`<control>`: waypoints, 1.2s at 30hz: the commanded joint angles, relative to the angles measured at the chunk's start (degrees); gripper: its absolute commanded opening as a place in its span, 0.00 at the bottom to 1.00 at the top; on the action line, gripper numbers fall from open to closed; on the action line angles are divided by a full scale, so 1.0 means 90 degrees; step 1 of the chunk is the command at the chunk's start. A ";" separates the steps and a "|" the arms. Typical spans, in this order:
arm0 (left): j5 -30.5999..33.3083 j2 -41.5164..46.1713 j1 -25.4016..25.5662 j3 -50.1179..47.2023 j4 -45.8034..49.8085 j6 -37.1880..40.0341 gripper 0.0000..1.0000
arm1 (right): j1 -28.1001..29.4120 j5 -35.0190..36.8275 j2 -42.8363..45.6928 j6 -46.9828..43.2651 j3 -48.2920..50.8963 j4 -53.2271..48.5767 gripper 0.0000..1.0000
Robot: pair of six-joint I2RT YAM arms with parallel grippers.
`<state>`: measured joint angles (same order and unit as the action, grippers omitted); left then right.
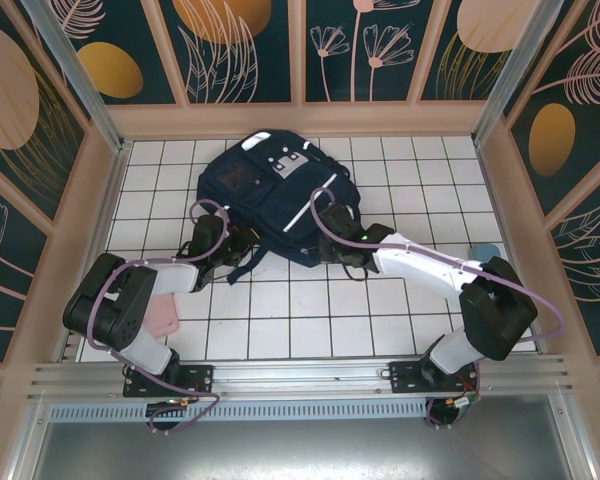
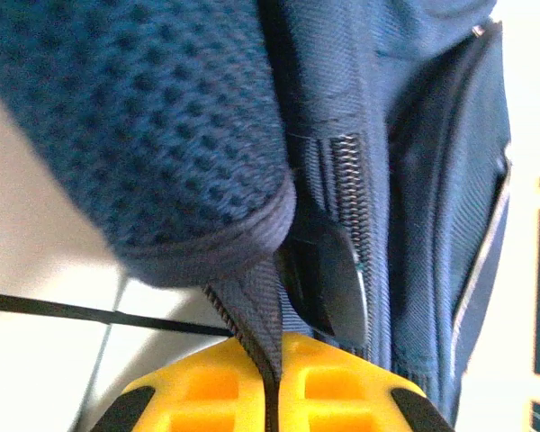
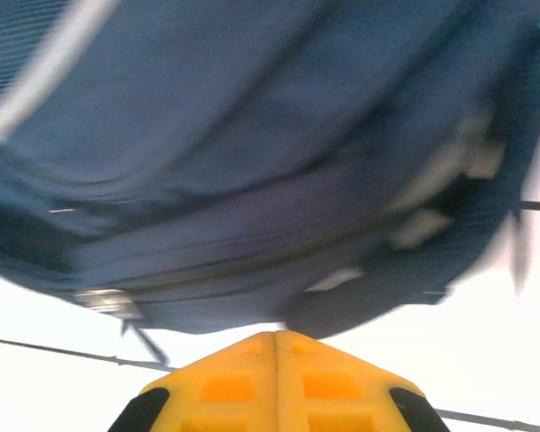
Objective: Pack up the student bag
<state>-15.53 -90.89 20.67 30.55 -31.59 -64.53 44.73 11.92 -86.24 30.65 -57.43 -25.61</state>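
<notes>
wrist close-up: strap [image 2: 252, 315] in left gripper [image 2: 272, 382]

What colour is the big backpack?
The student bag is dark navy blue with a thin white stripe; the top view shows it best.

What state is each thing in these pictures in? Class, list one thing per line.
student bag, lying flat on the tiled table, front side up.
left gripper, shut on the bag's black strap.
right gripper, shut, empty, at the bag's edge.
zip, closed along the stretch seen.
</notes>
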 commanded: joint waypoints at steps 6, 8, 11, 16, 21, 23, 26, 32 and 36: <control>0.0522 0.0160 -0.0255 0.0038 0.0056 0.0374 0.07 | -0.0359 0.0029 0.0110 -0.0496 0.0057 -0.0496 0.00; 0.0318 0.0131 -0.0254 0.0063 -0.0002 0.0384 0.07 | -0.0177 -0.0655 0.0118 -0.0674 0.0010 -0.0139 0.06; 0.0185 0.0170 -0.0251 0.0072 -0.0016 0.0393 0.08 | 0.0244 -0.1034 -0.0037 -0.0615 -0.0188 0.0151 0.25; 0.0114 0.0264 -0.0252 0.0130 0.0091 0.0457 0.08 | 0.0755 -0.0972 -0.0687 -0.0098 -0.0460 0.0423 0.38; 0.0085 0.0251 -0.0250 0.0132 0.0112 0.0462 0.09 | 0.0906 -0.1134 -0.1212 0.0333 -0.0469 0.0985 0.40; 0.0075 0.0245 -0.0250 0.0123 0.0112 0.0465 0.09 | 0.0929 -0.1071 -0.1379 0.0446 -0.0551 0.1122 0.42; 0.0031 0.0236 -0.0255 0.0119 0.0102 0.0473 0.09 | 0.0928 -0.0947 -0.1507 0.0495 -0.0611 0.1315 0.42; 0.0016 0.0255 -0.0253 0.0121 0.0122 0.0466 0.10 | 0.0909 -0.0712 -0.1686 0.0510 -0.0718 0.1580 0.41; 0.0033 0.0246 -0.0248 0.0119 0.0140 0.0480 0.09 | 0.0894 -0.0514 -0.1796 0.0463 -0.0791 0.1665 0.36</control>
<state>-15.00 -90.24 18.85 30.44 -29.67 -61.67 52.62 4.47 -101.30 34.52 -62.41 -13.98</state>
